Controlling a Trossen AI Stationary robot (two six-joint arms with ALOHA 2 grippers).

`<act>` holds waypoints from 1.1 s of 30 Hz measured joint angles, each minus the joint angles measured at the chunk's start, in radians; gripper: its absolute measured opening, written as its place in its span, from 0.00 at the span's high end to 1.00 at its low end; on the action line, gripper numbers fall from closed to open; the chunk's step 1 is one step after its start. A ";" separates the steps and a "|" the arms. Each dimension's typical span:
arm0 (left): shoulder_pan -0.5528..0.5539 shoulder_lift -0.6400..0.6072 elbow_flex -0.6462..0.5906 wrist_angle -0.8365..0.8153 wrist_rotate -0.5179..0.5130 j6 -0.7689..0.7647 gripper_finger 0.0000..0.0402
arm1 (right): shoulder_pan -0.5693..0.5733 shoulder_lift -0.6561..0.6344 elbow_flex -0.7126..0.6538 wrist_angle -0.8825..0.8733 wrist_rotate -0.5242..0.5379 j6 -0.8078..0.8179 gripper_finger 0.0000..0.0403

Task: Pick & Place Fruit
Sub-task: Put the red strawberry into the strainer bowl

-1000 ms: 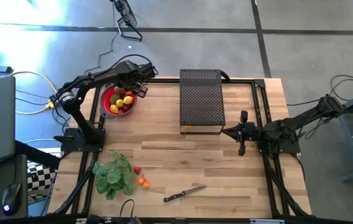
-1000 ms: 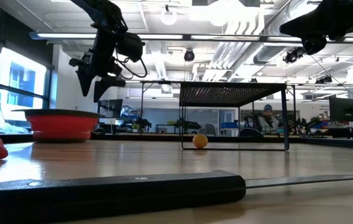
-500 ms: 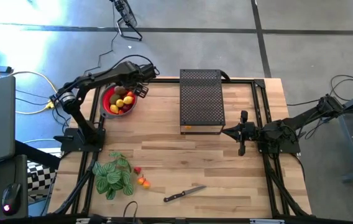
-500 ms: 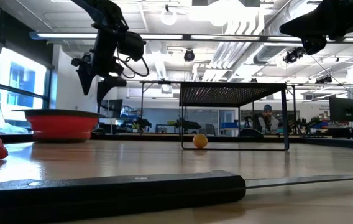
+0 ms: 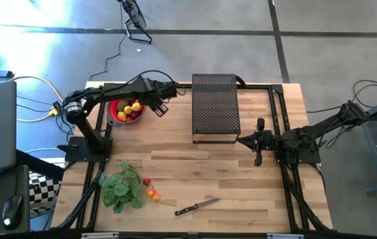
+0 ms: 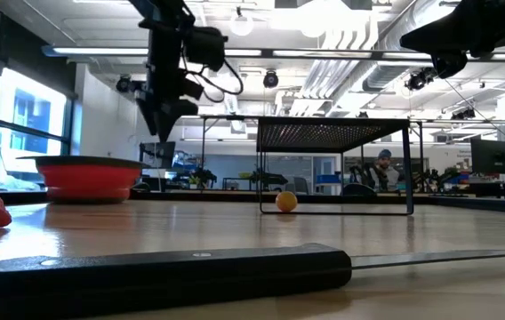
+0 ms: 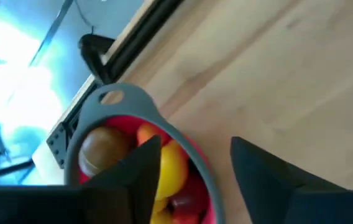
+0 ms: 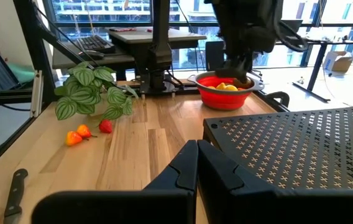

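Left gripper (image 5: 160, 106) shifted off red bowl (image 5: 116, 117), empty.

We note a red bowl (image 5: 117, 111) with a grey rim and handle, holding yellow lemons (image 5: 135, 107), a brown kiwi (image 7: 102, 149) and dark red apples (image 5: 130, 117). The table (image 5: 228, 172) is pale wood in lengthwise planks. The rack (image 5: 215, 109) is black with a fine perforated dot pattern. The plant (image 5: 119, 187) shows green leaves striped paler green. Beside it we see a red strawberry (image 8: 105, 126) and small orange fruits (image 8: 77, 135). The knife (image 5: 195, 207) has a black handle and silver blade.
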 joint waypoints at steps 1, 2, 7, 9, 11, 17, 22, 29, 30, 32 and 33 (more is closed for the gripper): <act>-0.019 0.000 0.000 -0.008 0.005 -0.002 0.57 | 0.000 0.000 0.000 0.000 0.000 0.000 0.99; -0.038 0.000 0.000 -0.018 0.015 -0.008 0.59 | 0.000 0.000 0.000 0.000 0.000 0.000 0.99; -0.143 0.000 0.000 -0.133 0.115 -0.112 0.69 | 0.000 0.000 0.000 0.000 0.000 0.000 0.99; -0.188 0.000 0.000 -0.177 0.170 -0.167 0.70 | 0.000 0.000 0.000 0.000 0.000 0.000 0.99; -0.236 0.000 0.000 -0.209 0.206 -0.213 0.71 | 0.000 0.000 0.000 0.000 0.000 0.000 0.99; -0.373 0.000 0.000 -0.226 0.292 -0.295 0.71 | 0.000 0.000 0.000 0.000 0.000 0.000 0.99; -0.471 0.000 0.000 -0.195 0.321 -0.388 0.71 | 0.000 0.000 0.000 0.000 0.000 0.000 0.99; -0.571 0.000 0.000 -0.151 0.364 -0.457 0.71 | 0.000 0.000 0.000 0.000 0.000 0.000 0.99; -0.582 0.000 0.000 -0.137 0.376 -0.457 0.71 | 0.000 0.000 0.000 0.000 0.000 0.000 0.99; -0.600 0.000 0.000 -0.112 0.380 -0.457 0.71 | 0.000 0.000 0.000 0.000 0.000 0.000 0.99; -0.609 0.000 0.000 -0.104 0.381 -0.457 0.71 | 0.000 0.000 0.000 0.000 0.000 0.000 0.99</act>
